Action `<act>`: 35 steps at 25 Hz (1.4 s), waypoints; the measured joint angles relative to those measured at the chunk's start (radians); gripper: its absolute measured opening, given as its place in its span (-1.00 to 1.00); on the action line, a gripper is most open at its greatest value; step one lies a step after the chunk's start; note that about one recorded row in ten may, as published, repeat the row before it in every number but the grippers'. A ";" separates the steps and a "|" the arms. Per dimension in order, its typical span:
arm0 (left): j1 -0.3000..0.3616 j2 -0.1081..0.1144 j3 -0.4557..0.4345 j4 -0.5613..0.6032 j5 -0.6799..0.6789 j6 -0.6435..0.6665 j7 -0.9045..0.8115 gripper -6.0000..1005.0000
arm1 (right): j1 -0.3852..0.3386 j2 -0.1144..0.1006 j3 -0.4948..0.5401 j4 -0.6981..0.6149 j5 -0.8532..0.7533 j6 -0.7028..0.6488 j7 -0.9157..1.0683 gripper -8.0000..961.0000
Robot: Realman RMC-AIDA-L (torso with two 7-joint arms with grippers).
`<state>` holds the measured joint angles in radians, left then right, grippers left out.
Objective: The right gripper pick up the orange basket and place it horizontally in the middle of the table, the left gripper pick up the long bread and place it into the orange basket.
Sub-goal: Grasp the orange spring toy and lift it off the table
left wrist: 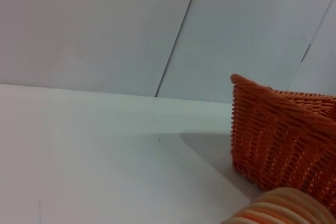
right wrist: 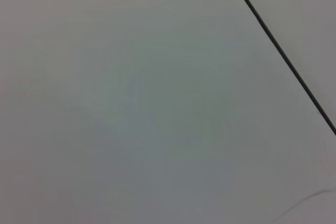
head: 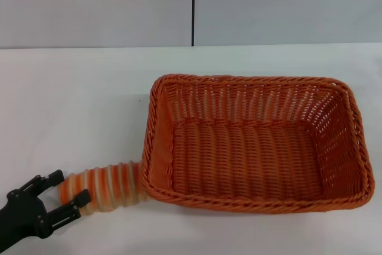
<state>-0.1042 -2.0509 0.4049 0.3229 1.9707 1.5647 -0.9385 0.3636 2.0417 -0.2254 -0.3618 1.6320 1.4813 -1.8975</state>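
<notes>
- The basket (head: 256, 141) lies lengthwise on the counter (head: 77, 106), so the bread step is in hand.
- The left end effector (head: 67, 197) straddles the bread's (head: 104, 186) end away from the basket, fingers spread, apparently not clamped; the bread's other end touches the basket's rim.
- Next: close, lift over the rim, release inside.
- The right end effector is out of sight.

The left gripper (head: 67, 193) is black, with blocky jaws.

The basket (head: 256, 141) blocks the table (head: 77, 100) from 3 o'clock of the bread (head: 104, 186); open tabletop lies toward 12 and 10 o'clock.
</notes>
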 joint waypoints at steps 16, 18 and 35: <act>-0.008 -0.002 0.002 -0.002 0.007 -0.006 0.000 0.54 | 0.004 0.000 0.000 0.001 0.000 -0.012 0.000 0.19; -0.011 -0.002 0.010 -0.001 0.007 -0.006 -0.002 0.54 | 0.005 0.000 0.000 0.001 0.000 -0.013 0.000 0.19; -0.022 -0.002 0.012 0.002 0.028 0.003 0.031 0.24 | 0.005 0.000 0.001 0.001 0.000 -0.043 -0.001 0.19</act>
<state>-0.1266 -2.0524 0.4167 0.3253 1.9988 1.5673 -0.9075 0.3682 2.0417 -0.2242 -0.3604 1.6322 1.4387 -1.8989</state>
